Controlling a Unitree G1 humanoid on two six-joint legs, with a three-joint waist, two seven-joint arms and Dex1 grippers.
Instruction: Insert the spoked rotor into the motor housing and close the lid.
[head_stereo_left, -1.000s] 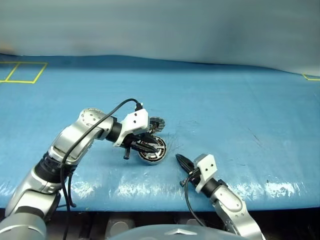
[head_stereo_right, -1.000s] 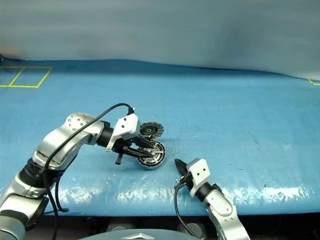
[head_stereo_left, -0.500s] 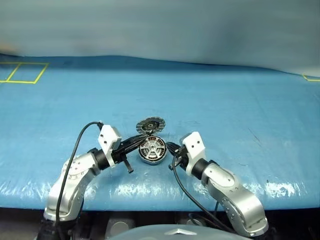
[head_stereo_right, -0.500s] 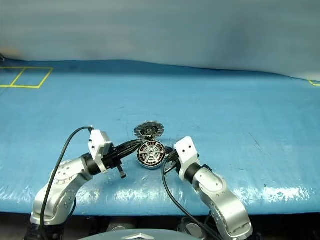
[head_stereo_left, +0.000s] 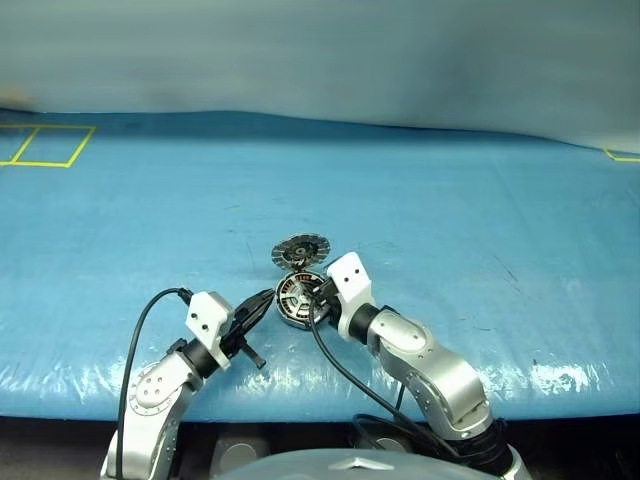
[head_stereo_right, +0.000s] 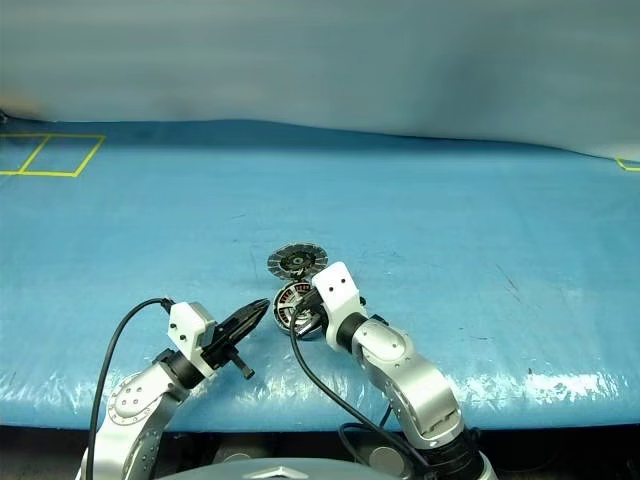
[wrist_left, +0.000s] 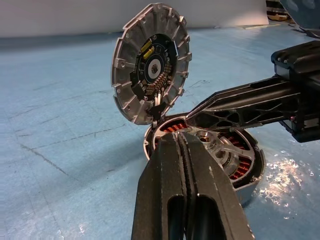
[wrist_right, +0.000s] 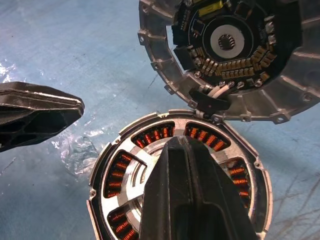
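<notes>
While the lid (wrist_left: 151, 62) stands propped open on its hinge at the far edge of the motor housing (wrist_right: 180, 180), the main risk is a clumsy push. The spoked rotor (wrist_right: 135, 175) already sits inside the housing, silver spokes over the copper windings, but I cannot tell whether it is fully seated. If it rides high or tilted, swinging the lid down would likely jam it or leave it ajar. The housing rests loose on the blue counter (head_stereo_left: 450, 220), so a sideways nudge could slide the whole assembly rather than turn the lid. A push too near the hinge might also strain the small wires running there between lid and housing.

The right tool (wrist_right: 192, 150) is clenched shut with nothing between its fingers. It reaches over the housing from the near right, its tip above the rotor's far half, close to the hinge; whether it presses on the rotor I cannot tell.

The left tool (wrist_left: 181, 140) is also clenched shut and holds nothing. It points at the housing from the near left, its tip just beside the near rim, with no contact that I can make out. As I judge it, closing the lid is what is left to do.
</notes>
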